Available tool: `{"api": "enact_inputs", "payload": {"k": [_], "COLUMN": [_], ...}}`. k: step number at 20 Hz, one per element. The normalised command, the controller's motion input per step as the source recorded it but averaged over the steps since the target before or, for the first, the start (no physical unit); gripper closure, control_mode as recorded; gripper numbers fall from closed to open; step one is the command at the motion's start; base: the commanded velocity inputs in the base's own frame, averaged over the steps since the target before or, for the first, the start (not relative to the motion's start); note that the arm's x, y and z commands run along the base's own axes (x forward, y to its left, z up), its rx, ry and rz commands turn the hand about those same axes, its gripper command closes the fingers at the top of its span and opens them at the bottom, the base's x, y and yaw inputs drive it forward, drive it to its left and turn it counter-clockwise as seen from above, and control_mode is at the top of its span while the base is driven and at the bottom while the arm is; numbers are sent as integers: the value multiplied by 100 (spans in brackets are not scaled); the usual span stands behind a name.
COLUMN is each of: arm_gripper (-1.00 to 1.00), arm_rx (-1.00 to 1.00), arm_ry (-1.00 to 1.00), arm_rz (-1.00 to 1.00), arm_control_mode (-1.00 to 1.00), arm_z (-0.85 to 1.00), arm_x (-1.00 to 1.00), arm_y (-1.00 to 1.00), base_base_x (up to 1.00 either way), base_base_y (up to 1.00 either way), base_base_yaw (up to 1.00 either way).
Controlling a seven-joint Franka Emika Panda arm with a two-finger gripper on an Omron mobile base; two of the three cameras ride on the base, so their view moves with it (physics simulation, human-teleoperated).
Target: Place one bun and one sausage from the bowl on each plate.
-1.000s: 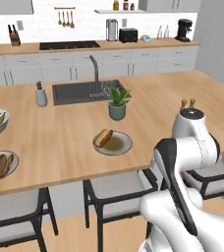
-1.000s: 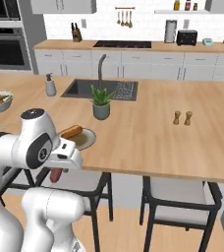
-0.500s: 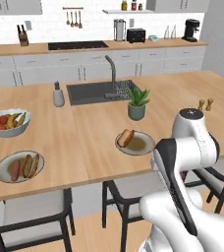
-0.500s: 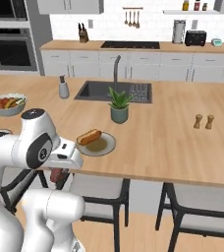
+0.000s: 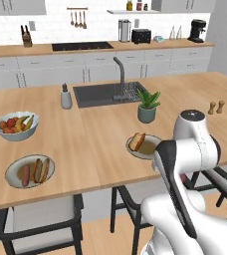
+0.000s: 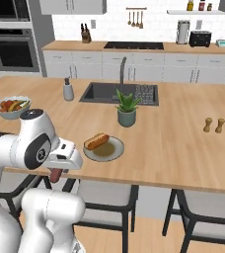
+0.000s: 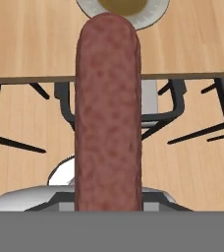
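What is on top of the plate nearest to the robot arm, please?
One bun lies on the plate, toward its left side in the right base view. The brownish centre beside it is bare. In the left base view the arm covers part of this plate.

A reddish-brown sausage [image 7: 108, 113] hangs lengthwise in the gripper [image 6: 56, 174] near a plate [image 6: 104, 149] holding a bun [image 6: 96, 141].

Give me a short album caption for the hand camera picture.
Gripper holding a long reddish-brown sausage out toward a grey-rimmed plate on the wooden counter, stools below.
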Motion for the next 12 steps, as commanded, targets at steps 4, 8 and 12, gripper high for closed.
{"api": "enact_inputs", "payload": {"k": [4,8,12], "arm_gripper": [100,100,100], "arm_rx": [0,0,0], "arm_ry": [0,0,0], "arm_rz": [0,-2,-15], "arm_control_mode": [100,-100,-100], "arm_z": [0,0,10], "arm_x": [0,15,87], "arm_y": [0,0,11], "base_base_x": [50,38,0], "base_base_y": [0,0,0], "base_base_yaw": [0,0,0]}}
